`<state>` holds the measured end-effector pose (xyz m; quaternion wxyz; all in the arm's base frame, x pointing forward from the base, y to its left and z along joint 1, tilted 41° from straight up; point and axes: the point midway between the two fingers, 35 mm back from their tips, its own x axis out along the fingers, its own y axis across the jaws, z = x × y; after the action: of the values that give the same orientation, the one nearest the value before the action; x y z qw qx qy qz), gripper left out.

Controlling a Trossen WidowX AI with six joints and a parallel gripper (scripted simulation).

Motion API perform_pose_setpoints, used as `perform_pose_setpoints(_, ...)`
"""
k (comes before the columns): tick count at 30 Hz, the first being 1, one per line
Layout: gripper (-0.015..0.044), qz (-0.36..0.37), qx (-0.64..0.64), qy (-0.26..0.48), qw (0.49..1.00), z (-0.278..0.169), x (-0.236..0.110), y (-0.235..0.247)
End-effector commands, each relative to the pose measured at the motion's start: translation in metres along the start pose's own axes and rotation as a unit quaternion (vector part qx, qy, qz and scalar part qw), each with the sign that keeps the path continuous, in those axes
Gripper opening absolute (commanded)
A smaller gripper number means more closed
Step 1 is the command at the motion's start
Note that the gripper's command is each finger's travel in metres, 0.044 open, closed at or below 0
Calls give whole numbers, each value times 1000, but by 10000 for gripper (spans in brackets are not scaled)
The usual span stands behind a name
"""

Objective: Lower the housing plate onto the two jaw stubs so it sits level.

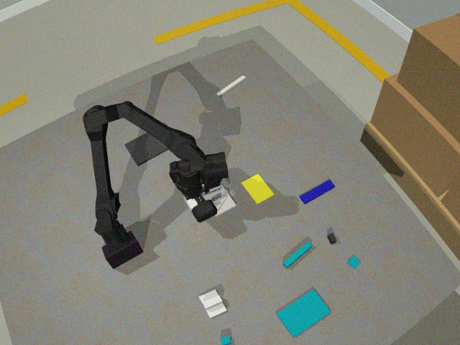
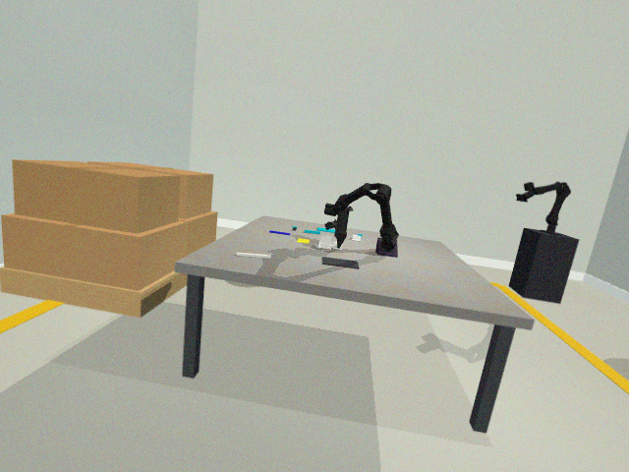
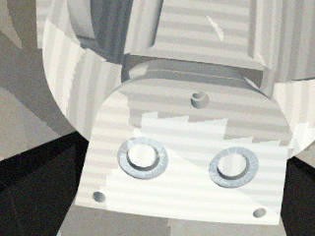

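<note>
The housing plate [image 3: 184, 197], white with a rounded top edge, lies across the lower wrist view over a larger white base [image 3: 59, 74] [image 1: 227, 204] [image 2: 324, 241]. Two grey rings [image 3: 123, 158] [image 3: 215, 169] on the plate have white round ends inside them. The plate looks roughly level; any gap under it cannot be made out. My gripper [image 3: 184, 149] [image 2: 339, 245] has its black fingers against the plate's left and right sides, shut on it. In the top view the arm hides the fingers and most of the plate.
A yellow plate [image 1: 257, 189] lies close beside the base, with a blue bar [image 1: 317, 192] beyond it. A teal bar [image 1: 297, 254], a teal plate [image 1: 303, 313], a small white block [image 1: 213, 303], a white strip [image 1: 231, 85] and a dark panel [image 1: 144, 149] also lie on the table.
</note>
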<state>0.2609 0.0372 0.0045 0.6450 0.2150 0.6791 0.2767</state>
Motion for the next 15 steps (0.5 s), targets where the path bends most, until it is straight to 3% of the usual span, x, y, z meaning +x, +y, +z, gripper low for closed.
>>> perform_pose_setpoints(1,430,0,0,0,1000,0,0,0)
perform_pose_setpoints(15,440,0,0,0,1000,0,0,0)
